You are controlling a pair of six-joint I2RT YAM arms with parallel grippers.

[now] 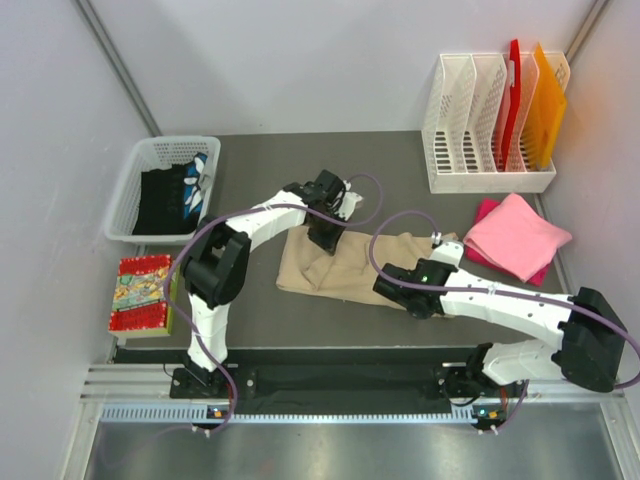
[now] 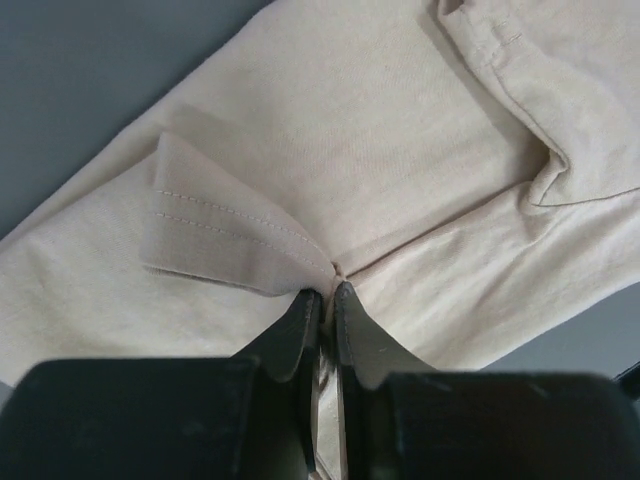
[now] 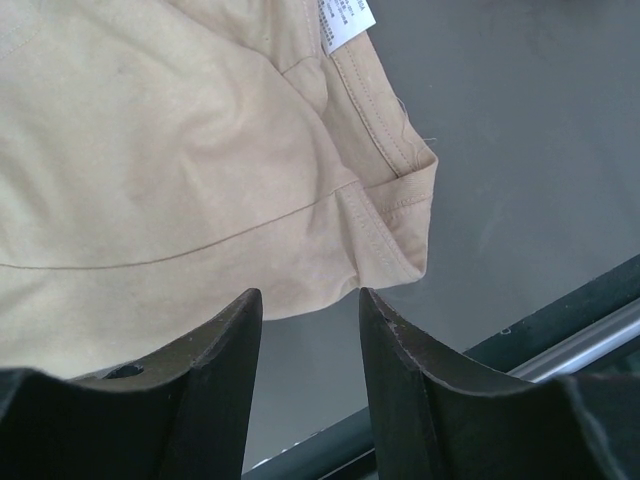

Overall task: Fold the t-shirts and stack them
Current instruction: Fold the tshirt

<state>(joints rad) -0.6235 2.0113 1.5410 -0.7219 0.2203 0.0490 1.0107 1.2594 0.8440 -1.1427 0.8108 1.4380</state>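
A beige t-shirt (image 1: 345, 265) lies crumpled in the middle of the dark table. My left gripper (image 1: 325, 236) is over its left part and is shut on a pinched fold of the cloth (image 2: 240, 235); in the left wrist view the jaws (image 2: 327, 292) meet with fabric between them. My right gripper (image 1: 397, 287) is open and empty at the shirt's near right edge; in the right wrist view the fingertips (image 3: 310, 300) stand apart just short of the hem (image 3: 395, 215), near a white label (image 3: 345, 20). A folded pink t-shirt (image 1: 517, 236) lies at the right on a darker pink one (image 1: 486, 212).
A white basket (image 1: 137, 170) with dark clothes stands at the back left. A white file rack (image 1: 480, 170) with red and orange boards stands at the back right. A red patterned box (image 1: 142, 293) lies at the front left. A metal rail (image 1: 330, 385) runs along the near edge.
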